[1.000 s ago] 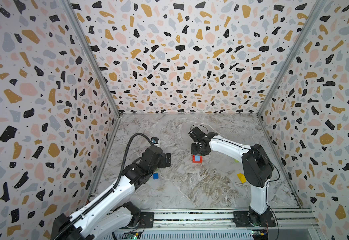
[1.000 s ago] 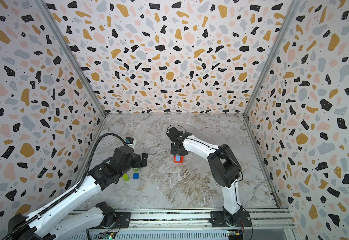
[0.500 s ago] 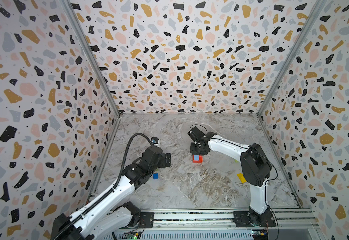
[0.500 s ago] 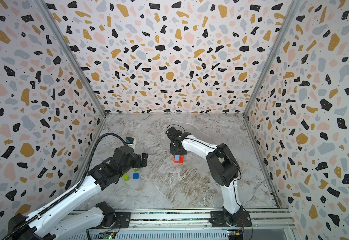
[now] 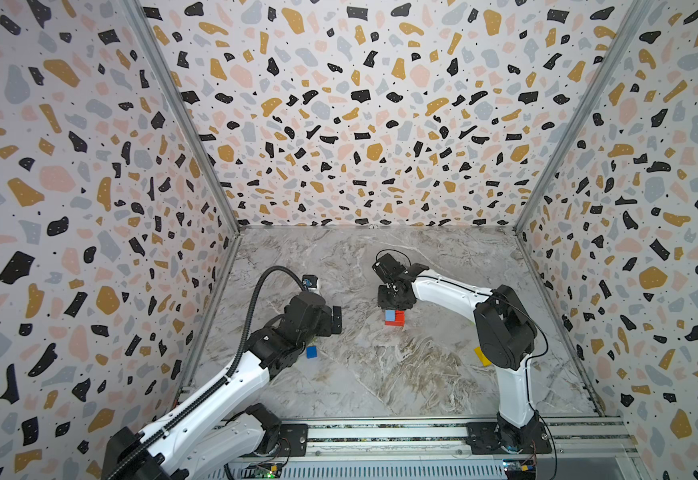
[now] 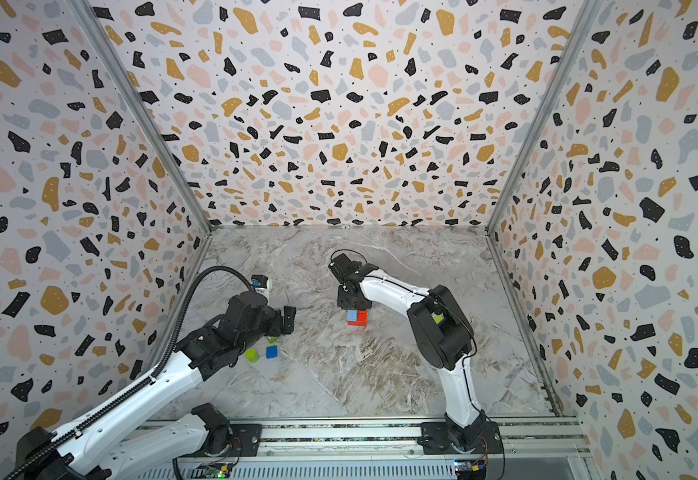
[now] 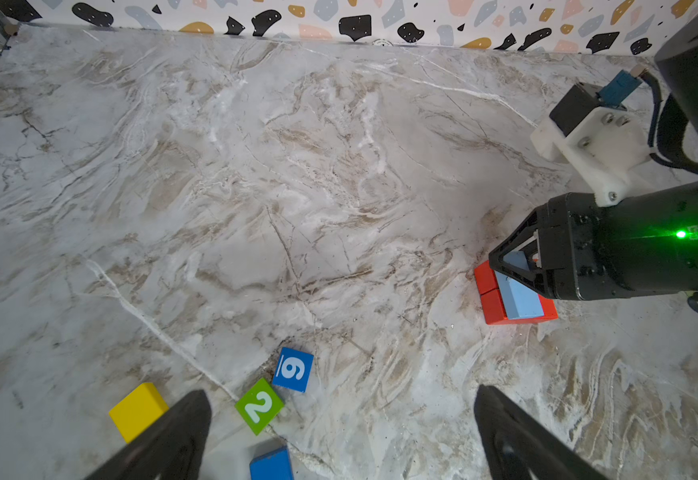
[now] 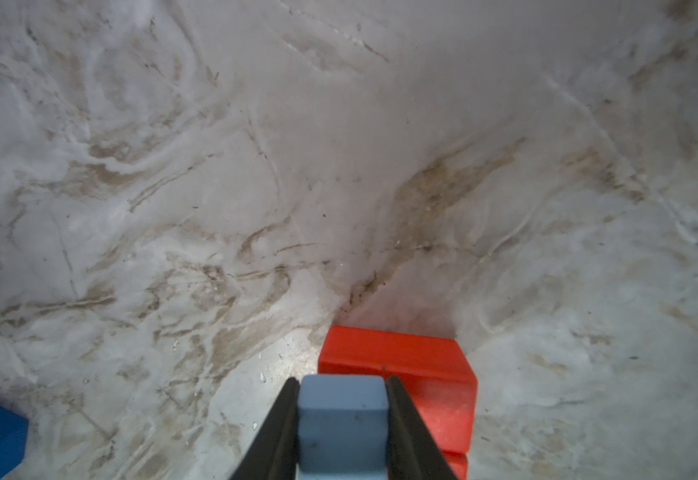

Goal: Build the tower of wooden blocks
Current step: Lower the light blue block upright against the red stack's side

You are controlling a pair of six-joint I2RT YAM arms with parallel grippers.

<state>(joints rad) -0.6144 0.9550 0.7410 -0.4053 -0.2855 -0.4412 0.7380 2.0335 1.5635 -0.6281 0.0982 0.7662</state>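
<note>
Near the centre of the marble worktop (image 5: 380, 374), the right hand (image 8: 342, 386) clenches a pale blue block (image 8: 342, 419) over the red slabs (image 8: 414, 361); whether it touches them is hidden. Near the left edge, the left hand (image 7: 341, 397) hangs released above a blue cube (image 7: 293, 370), green cube (image 7: 259, 406) and yellow cube (image 7: 137, 409); a dark blue piece (image 7: 271, 463) is cut off.

Both top views sit high up front, looking down toward the back wall (image 5: 360, 124), whole marble floor (image 5: 380, 374) in shot. Left wrist cam looks low across it; right wrist cam's way closer. Both wrist cams catch the red slabs (image 7: 491, 309) and the 9 cube (image 7: 293, 370).
</note>
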